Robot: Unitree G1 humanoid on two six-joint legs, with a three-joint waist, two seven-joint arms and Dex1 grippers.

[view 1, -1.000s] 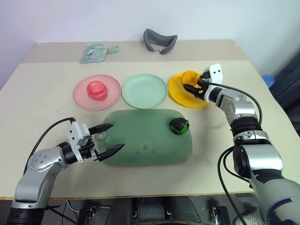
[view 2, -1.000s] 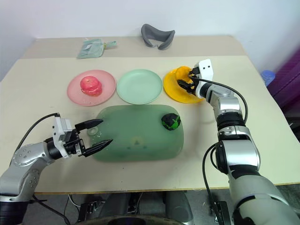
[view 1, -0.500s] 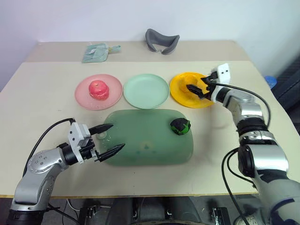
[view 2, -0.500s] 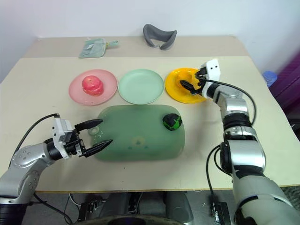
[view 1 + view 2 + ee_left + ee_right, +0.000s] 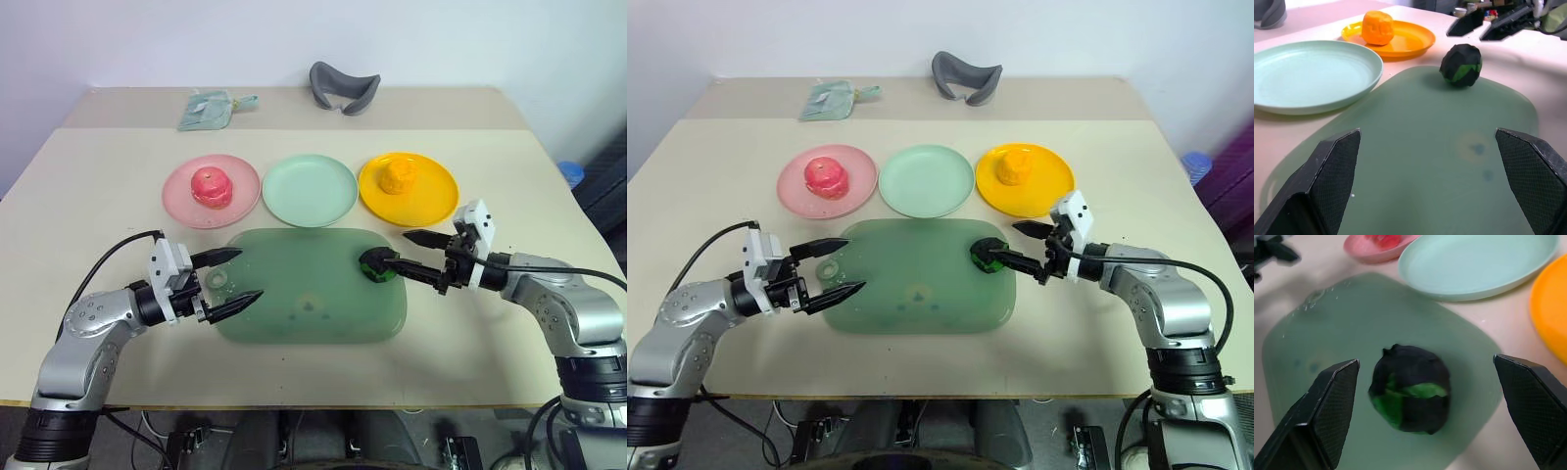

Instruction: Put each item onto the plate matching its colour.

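The pinkish-red item (image 5: 213, 186) sits on the pink plate (image 5: 186, 201), and the orange-yellow item (image 5: 399, 175) on the orange plate (image 5: 436, 196). Between them the mint plate (image 5: 310, 190) is bare. A dark green-and-black item (image 5: 375, 264) lies at the right end of the translucent green tray (image 5: 294, 313). My right gripper (image 5: 390, 246) is open just right of that item, fingertips reaching beside it; the right wrist view shows the item (image 5: 1411, 387) between and beyond the fingers, untouched. At the tray's left end my left gripper (image 5: 250, 273) stands open over the rim, holding nothing.
At the back of the table lie a grey curved object (image 5: 344, 86) and a pale green packet (image 5: 211, 108). The table's front edge runs close behind both arms. Bare tabletop lies right of the tray and the orange plate.
My right gripper opened, left the orange-yellow item on the orange plate, and drew back to the dark item at the tray. The left gripper stayed put.
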